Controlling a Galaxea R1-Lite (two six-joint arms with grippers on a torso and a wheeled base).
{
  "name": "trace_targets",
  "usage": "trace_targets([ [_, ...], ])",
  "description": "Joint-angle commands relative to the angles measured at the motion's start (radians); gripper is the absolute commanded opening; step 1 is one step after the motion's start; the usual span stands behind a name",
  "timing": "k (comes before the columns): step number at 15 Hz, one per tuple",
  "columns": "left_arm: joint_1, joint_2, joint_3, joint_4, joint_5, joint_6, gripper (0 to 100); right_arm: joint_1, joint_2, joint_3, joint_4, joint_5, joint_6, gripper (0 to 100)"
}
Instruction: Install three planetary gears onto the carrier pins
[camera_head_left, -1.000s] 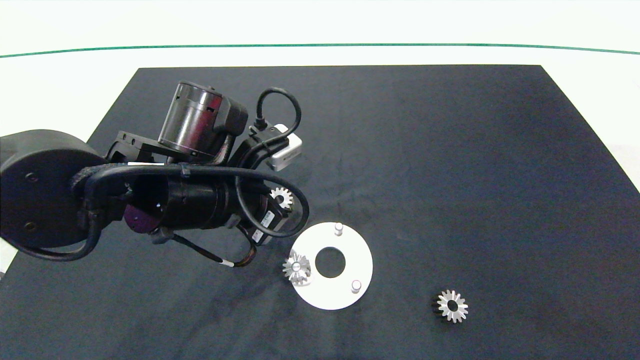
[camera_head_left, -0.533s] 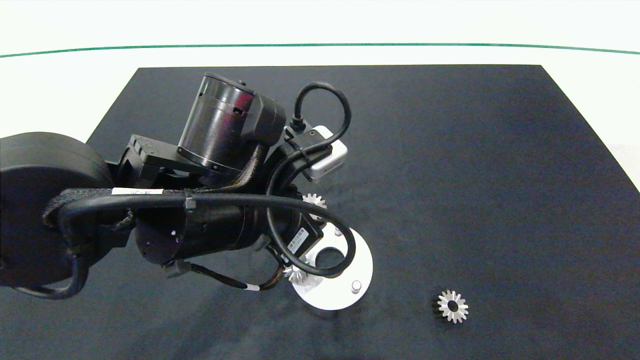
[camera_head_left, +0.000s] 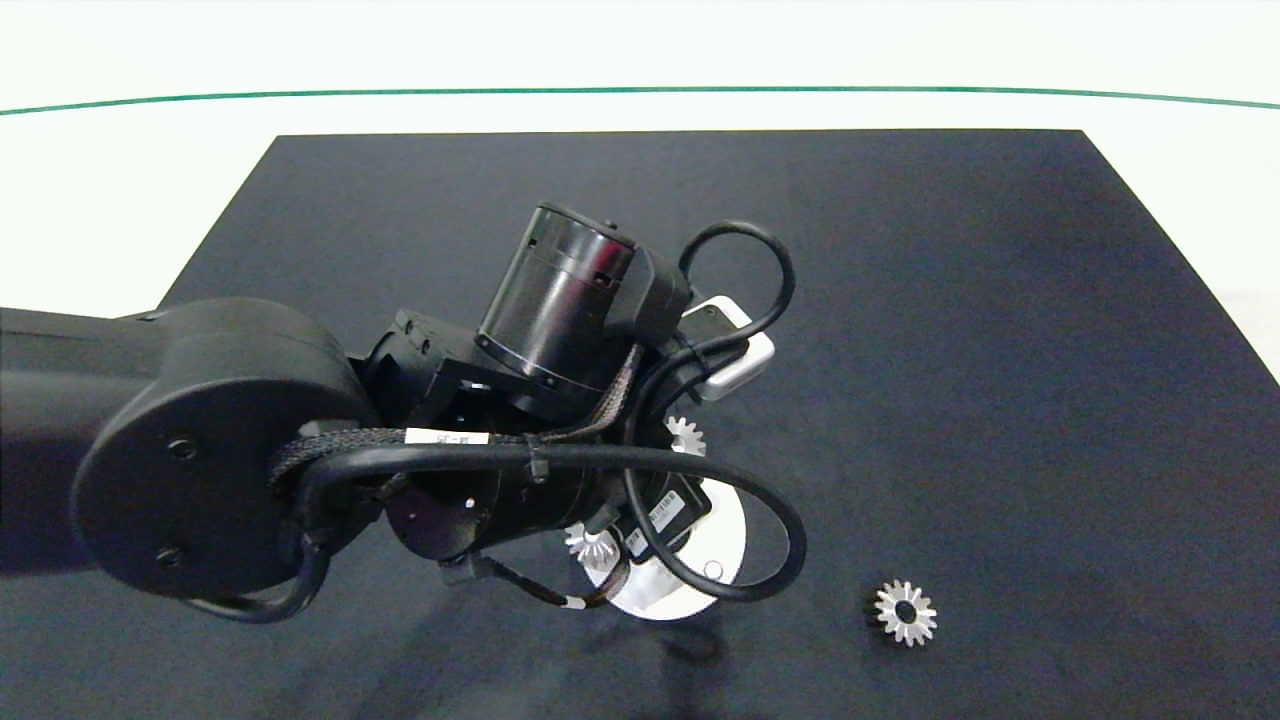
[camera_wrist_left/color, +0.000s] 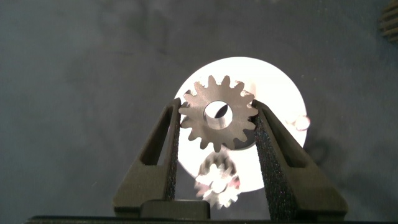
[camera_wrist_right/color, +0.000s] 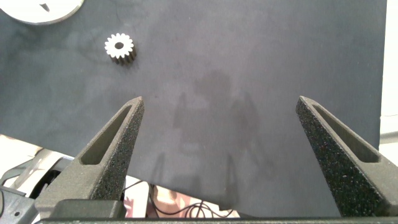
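black mat (camera_head_left: 950, 300) below us: our left gripper (camera_wrist_left/color: 217, 118) clamps a gear (camera_wrist_left/color: 217, 119) flat, directly above the white disc (camera_wrist_left/color: 280, 93); right gripper (camera_wrist_right/color: 227, 124) wide.

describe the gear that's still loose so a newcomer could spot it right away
Start at the black mat, then find the white disc partly under the left arm. To its right, alone on bare mat, lies the loose gear. The other two are off the mat: one on a pin, one in the left end effector.

left tool (camera_wrist_left/color: 217, 118) carrying gear (camera_wrist_left/color: 217, 119) moved over white disc (camera_head_left: 725, 545)
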Motion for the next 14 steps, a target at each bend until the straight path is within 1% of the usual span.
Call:
trace_targets([
  [1,-0.015,0.054,-0.031,0.002,0.001,0.002,0,0.000,0.012,-0.007,0.003,0.001,-0.002,100],
  [5,-0.013,0.087,-0.074,0.001,0.001,0.002,0,0.000,0.012,-0.010,0.003,-0.001,-0.002,100],
  [7,-0.012,0.097,-0.074,0.001,0.009,0.004,0,0.000,0.015,-0.013,0.003,0.001,-0.002,100],
  [11,0.002,0.097,-0.074,-0.003,0.012,0.009,0,0.000,0.015,-0.014,0.003,-0.001,-0.002,100],
  [13,0.020,0.097,-0.074,-0.003,0.012,0.021,0,0.000,0.013,-0.014,0.003,-0.001,-0.002,100],
  [14,0.043,0.097,-0.074,-0.003,0.012,0.025,0,0.000,0.013,-0.013,0.004,0.001,-0.002,100],
])
